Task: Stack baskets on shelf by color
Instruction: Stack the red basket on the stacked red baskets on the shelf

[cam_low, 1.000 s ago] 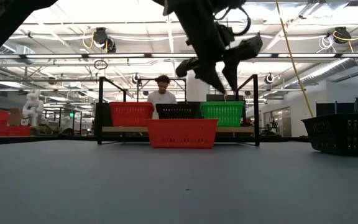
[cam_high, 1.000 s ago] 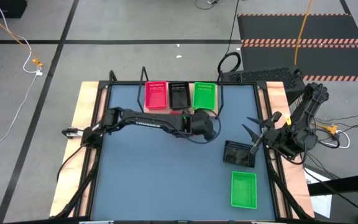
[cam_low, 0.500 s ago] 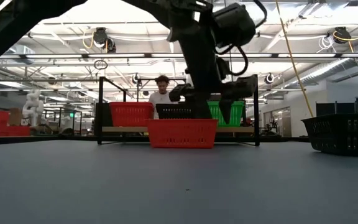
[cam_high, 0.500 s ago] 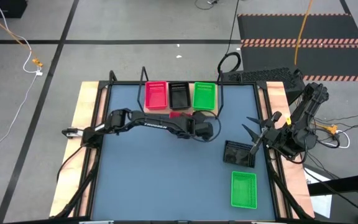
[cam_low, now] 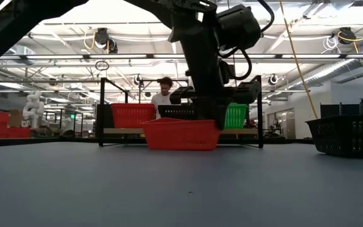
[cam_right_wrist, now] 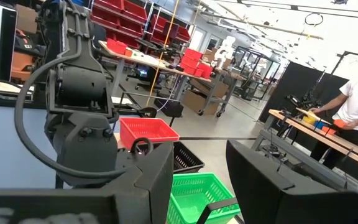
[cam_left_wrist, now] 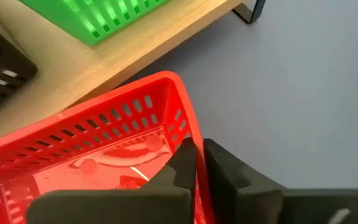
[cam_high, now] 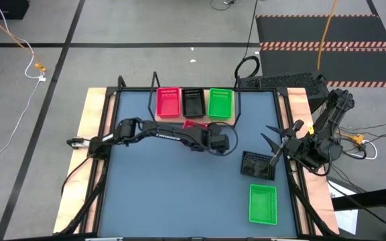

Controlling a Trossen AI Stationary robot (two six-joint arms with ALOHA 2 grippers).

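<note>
The red basket (cam_left_wrist: 104,155) looked like glossy slotted plastic, the shelf board (cam_left_wrist: 104,65) pale matt wood, the tabletop (cam_left_wrist: 291,81) smooth matt blue-grey, and the gripper fingers (cam_left_wrist: 229,174) dull black.

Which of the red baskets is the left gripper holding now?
The left gripper is shut on the red basket that sits on the table in front of the shelf. It is flat, neither end lifted. The other red basket rests on the shelf.

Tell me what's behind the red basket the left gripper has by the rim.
Behind the red basket clamped by the left gripper stands the shelf, carrying a red, a black and a green basket. The arm hides part of the black and green ones.
</note>
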